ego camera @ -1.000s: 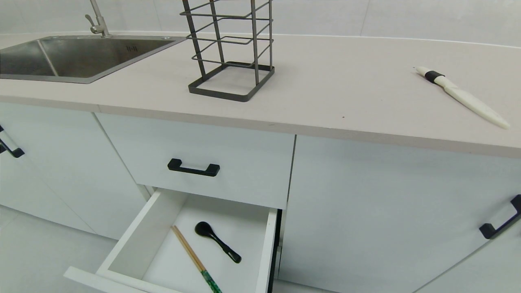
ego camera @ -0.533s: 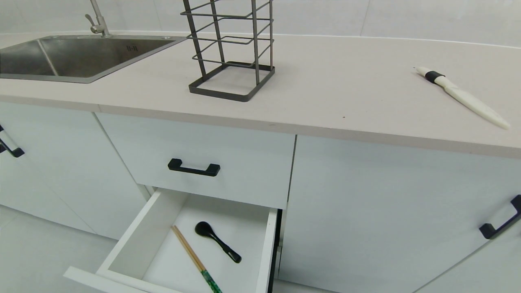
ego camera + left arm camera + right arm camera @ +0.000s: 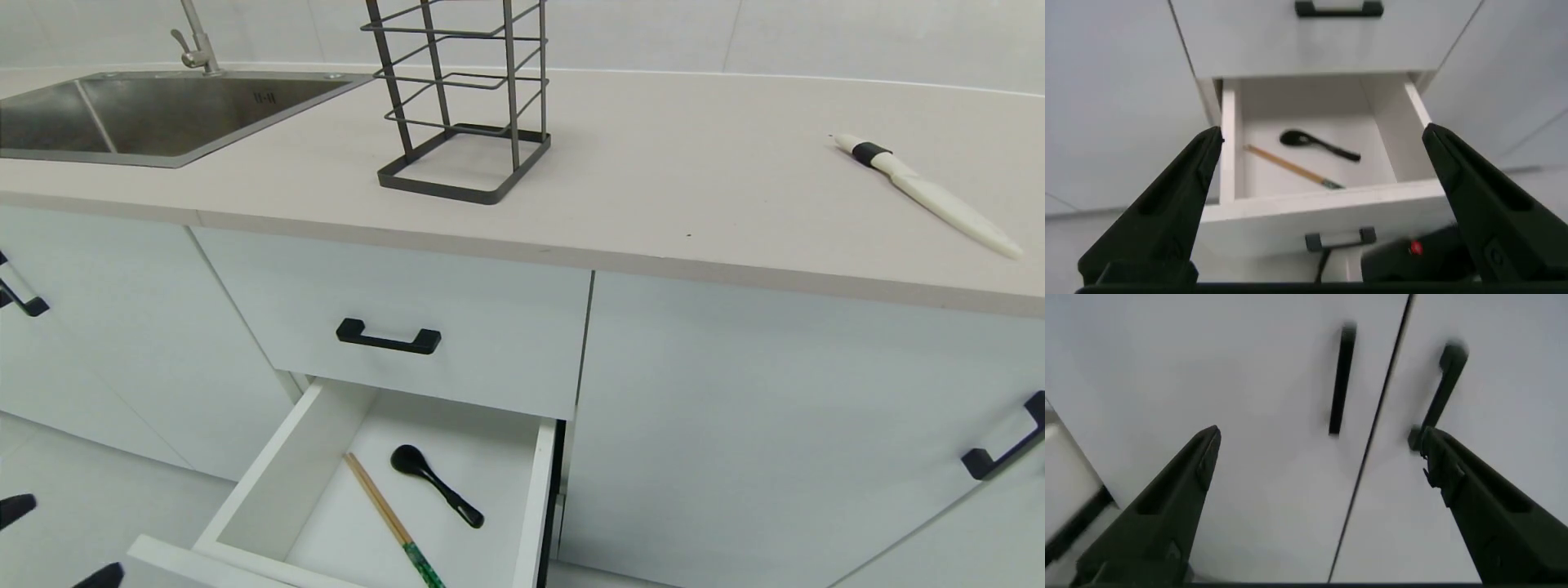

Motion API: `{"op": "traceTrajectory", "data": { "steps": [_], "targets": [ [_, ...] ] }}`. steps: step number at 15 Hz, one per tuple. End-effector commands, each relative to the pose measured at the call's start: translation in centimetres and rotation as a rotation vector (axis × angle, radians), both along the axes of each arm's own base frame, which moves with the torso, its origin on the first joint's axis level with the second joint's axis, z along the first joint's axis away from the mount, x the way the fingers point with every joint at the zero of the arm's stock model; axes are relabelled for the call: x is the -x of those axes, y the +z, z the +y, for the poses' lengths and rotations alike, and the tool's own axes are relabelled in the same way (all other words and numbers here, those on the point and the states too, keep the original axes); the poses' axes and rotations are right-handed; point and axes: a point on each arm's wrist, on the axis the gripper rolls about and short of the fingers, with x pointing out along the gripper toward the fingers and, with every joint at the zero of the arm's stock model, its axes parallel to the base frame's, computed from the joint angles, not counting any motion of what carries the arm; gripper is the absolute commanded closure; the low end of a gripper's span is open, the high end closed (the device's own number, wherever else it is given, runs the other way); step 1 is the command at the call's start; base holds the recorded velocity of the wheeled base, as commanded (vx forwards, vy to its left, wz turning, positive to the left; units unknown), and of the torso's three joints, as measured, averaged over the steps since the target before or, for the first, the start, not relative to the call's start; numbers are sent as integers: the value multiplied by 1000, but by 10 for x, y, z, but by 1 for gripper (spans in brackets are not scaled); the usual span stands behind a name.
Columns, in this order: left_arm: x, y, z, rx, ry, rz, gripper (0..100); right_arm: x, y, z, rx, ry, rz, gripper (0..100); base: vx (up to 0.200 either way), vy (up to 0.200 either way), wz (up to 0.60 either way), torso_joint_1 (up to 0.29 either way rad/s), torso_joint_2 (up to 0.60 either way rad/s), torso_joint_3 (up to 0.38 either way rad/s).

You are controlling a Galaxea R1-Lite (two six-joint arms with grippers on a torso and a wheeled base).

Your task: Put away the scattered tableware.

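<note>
Knife [image 3: 927, 194] lies right on the countertop [image 3: 653, 163] in head view; my wrist views show left gripper [image 3: 1321, 133] and right gripper [image 3: 1320, 434] spread.

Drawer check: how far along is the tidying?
Done: the spoon and chopsticks lie in the open drawer. In hand: nothing; the left pincer and right pincer are open and empty. Left: the knife on the counter, then closing the drawer.
</note>
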Motion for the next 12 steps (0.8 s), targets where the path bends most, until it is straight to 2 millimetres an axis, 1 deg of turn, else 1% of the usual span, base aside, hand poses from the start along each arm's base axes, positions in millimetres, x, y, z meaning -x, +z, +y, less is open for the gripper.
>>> {"op": "traceTrajectory", "data": {
  "steps": [1, 3, 4, 5, 8, 10, 12],
  "targets": [
    [-43, -11, -10, -42, -88, 268, 0, 0, -2, 0, -3, 0, -5, 0, 0, 0, 0, 0, 0, 0],
    [-54, -25, -18, -82, -167, 422, 0, 0, -4, 0, -35, 2, 13, 0, 0, 0, 0, 0, 0, 0],
    [-60, -36, -24, -115, -220, 521, 0, 0, -10, 0, -51, -5, 76, 0, 0, 0, 0, 0, 0, 0],
    [-64, -45, -28, -138, -250, 585, 0, 0, -9, 0, -51, -5, 59, 0, 0, 0, 0, 0, 0, 0],
    [-71, -61, -33, -176, -253, 708, 0, 0, -9, 0, -51, -5, 59, 0, 0, 0, 0, 0, 0, 0],
    [-69, -68, -32, -190, -241, 746, 0, 0, -9, 0, -51, -3, 60, 0, 0, 0, 0, 0, 0, 0],
    [-67, -68, -30, -201, -234, 771, 0, 0, -9, 0, -49, -2, 59, 0, 0, 0, 0, 0, 0, 0]
  ]
}}
